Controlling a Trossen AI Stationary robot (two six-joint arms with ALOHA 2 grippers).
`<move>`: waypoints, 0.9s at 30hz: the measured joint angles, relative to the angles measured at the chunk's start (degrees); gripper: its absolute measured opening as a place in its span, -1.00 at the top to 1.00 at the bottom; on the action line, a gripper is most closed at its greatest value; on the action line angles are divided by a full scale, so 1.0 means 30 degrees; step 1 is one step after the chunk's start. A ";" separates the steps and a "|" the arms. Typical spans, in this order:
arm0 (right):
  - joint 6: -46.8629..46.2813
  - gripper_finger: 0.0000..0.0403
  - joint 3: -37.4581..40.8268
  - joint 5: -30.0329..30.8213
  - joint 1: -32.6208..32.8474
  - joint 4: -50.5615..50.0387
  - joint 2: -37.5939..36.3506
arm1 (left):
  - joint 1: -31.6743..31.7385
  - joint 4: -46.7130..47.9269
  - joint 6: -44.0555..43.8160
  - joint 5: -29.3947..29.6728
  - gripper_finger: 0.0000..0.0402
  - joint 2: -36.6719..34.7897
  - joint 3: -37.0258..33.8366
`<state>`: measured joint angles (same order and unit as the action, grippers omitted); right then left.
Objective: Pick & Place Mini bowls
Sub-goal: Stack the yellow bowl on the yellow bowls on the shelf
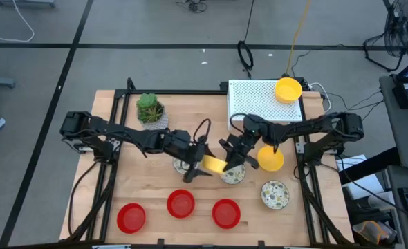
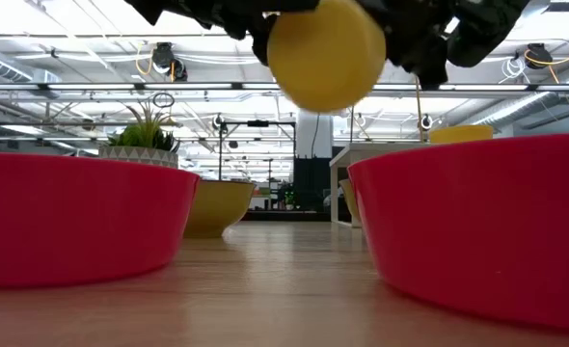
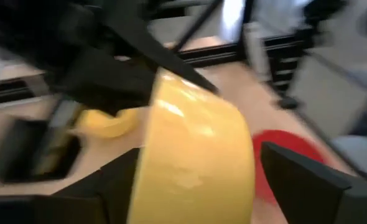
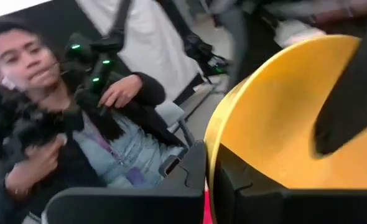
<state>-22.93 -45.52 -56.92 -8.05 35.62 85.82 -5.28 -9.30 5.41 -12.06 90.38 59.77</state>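
A yellow mini bowl hangs in the air on its side over the table's middle, between both grippers; the low view shows the same bowl clear of the wood. My right gripper is shut on it. My left gripper is open, with its fingers on either side of the bowl; a red bowl shows between one finger and the bowl. A second yellow bowl sits on the table under the right arm, and a third sits on the white box. Three red bowls and three speckled bowls rest on the wood. My right gripper pinches the yellow bowl's rim, one finger inside the bowl and one outside. It comes level from the table's right side. The bowl is lifted clear and tipped on edge. My left gripper: I cannot tell whether its other finger touches the bowl.
A potted plant stands at the far left. The white perforated box stands at the far edge. The red bowls line the near edge, and speckled bowls lie under the grippers. A seated person shows beyond the table.
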 joint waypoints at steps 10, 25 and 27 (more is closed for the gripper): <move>0.2300 1.00 0.0000 0.3952 -0.0722 -0.6988 -0.1958 | 0.0451 0.0225 -0.1051 0.3702 -0.62 -0.0727 -0.0016; 0.7180 1.00 0.0000 1.9259 -0.0707 -1.5177 -1.1414 | 0.0919 0.0244 -0.1924 0.4242 -0.43 -0.1503 -0.0015; 0.7900 1.00 -0.0024 2.3012 -0.0818 -1.6055 -1.2139 | 0.0919 0.0406 -0.1919 0.4247 -0.41 -0.1481 -0.0015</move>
<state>0.77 -45.59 12.11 -10.51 -12.55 49.40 -2.52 -8.08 -0.34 0.68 85.93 59.72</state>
